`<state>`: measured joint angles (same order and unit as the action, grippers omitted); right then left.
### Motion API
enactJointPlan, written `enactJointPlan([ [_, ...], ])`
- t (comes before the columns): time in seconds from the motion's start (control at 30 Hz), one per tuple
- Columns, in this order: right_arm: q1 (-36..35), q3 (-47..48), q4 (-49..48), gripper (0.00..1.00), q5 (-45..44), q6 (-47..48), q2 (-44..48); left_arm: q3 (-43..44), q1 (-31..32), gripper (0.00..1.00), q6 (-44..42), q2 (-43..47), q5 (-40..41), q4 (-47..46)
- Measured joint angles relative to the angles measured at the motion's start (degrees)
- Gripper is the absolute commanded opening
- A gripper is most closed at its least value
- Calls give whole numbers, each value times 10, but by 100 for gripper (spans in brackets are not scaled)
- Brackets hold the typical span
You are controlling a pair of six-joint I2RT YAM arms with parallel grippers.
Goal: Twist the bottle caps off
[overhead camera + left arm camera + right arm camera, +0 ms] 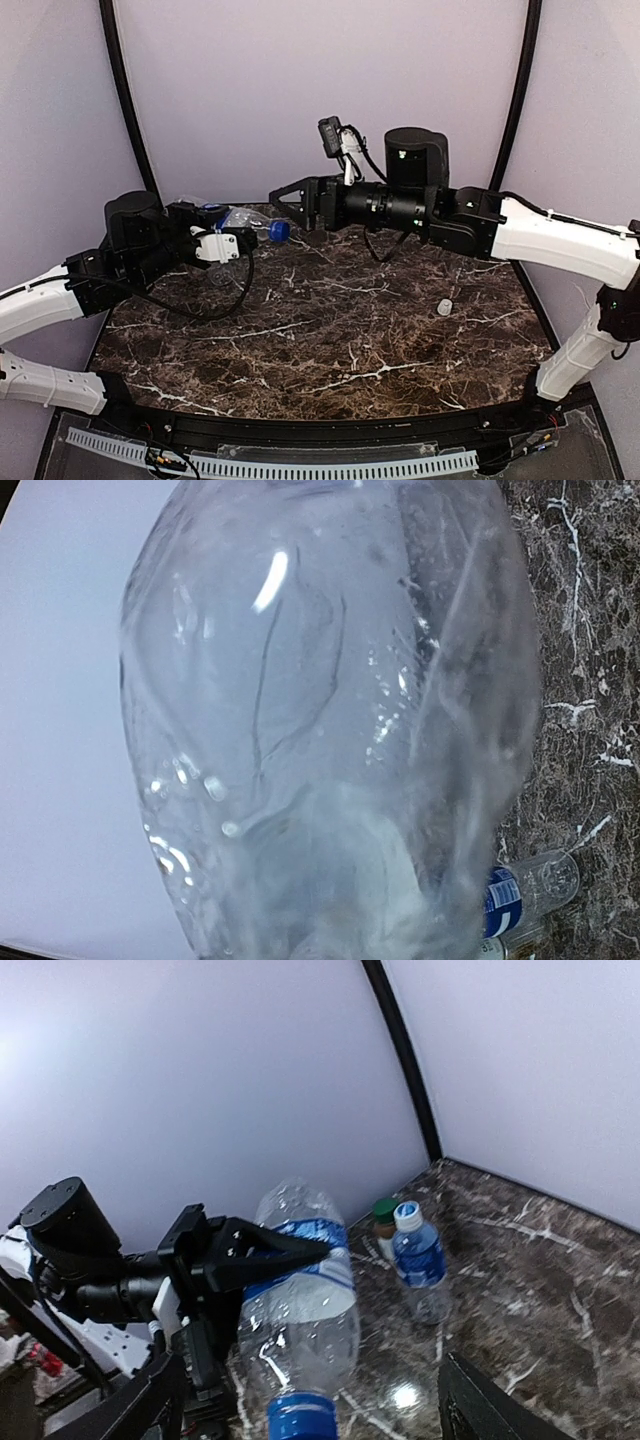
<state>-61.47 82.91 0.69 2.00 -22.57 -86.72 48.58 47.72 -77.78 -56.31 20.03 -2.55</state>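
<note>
Bottle (pixel 300 1310) pinched in left pincer (pixel 236 222); right pincer (pixel 284 210) spread above its blue cap (pixel 278 231)

This is a robotics lab test cell, not a home or shop: a dark marble-patterned tabletop (pixel 350 340) sits boxed in by plain pale walls (pixel 250 80), with black poles rising at ten o'clock (pixel 125 100) and two o'clock (pixel 518 90). Two white-and-black arms reach in from eight o'clock (pixel 40 300) and four o'clock (pixel 560 240). A loose black cable (pixel 215 310) hangs off the left one, and a perforated white strip (pixel 300 465) runs along the edge at six o'clock.
</note>
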Motion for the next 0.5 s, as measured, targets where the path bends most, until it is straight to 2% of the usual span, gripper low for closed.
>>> enactJointPlan([
  [0.1, -4, 0, 13, 78, 40, -66, -22, 0, 0, 22, -8, 0, 5, -8],
  [0.3, -5, -1, 28, 52, 80, -123, -32, -2, 0, 22, -15, 0, 6, -13],
  [0.5, -4, -1, 28, 50, 101, -136, -44, -3, 0, 23, -17, 0, 6, -17],
])
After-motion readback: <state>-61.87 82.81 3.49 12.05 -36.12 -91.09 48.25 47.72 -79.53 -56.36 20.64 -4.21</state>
